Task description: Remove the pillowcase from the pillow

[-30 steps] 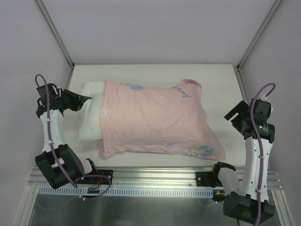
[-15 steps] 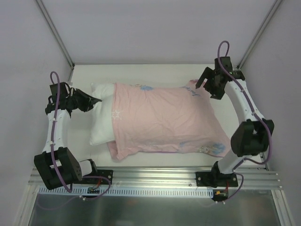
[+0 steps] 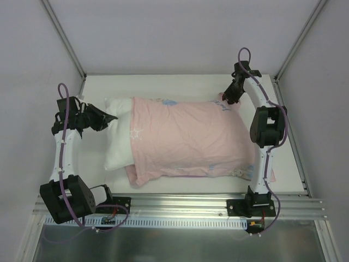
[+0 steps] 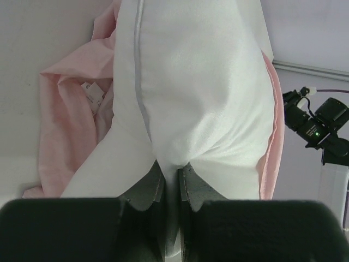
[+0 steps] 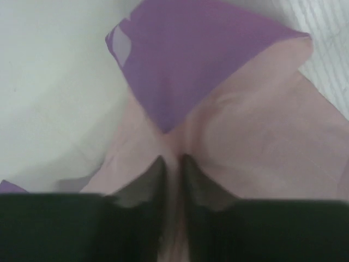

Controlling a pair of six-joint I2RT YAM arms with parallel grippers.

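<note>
The white pillow (image 3: 117, 144) lies across the table, its left end sticking out of the pale pink pillowcase (image 3: 191, 139). My left gripper (image 3: 112, 116) is shut on the pillow's far left corner. In the left wrist view white pillow fabric (image 4: 191, 82) is pinched between the fingertips of that gripper (image 4: 173, 169), with the pink pillowcase (image 4: 65, 120) bunched on both sides. My right gripper (image 3: 228, 98) is at the pillowcase's far right corner. In the right wrist view this gripper (image 5: 173, 161) is shut on pink pillowcase fabric (image 5: 262, 125), with a purple flap (image 5: 185, 65) folded back beyond it.
White walls and slanted metal posts (image 3: 65, 41) close in the table (image 3: 180, 84) on three sides. An aluminium rail (image 3: 180, 204) runs along the near edge by the arm bases. The right arm's elbow (image 3: 267, 125) stands over the pillowcase's right end.
The right arm swung from the right side up to the pillowcase's far right corner and closed on it. The pillow has shifted slightly right. The left gripper keeps its hold.
</note>
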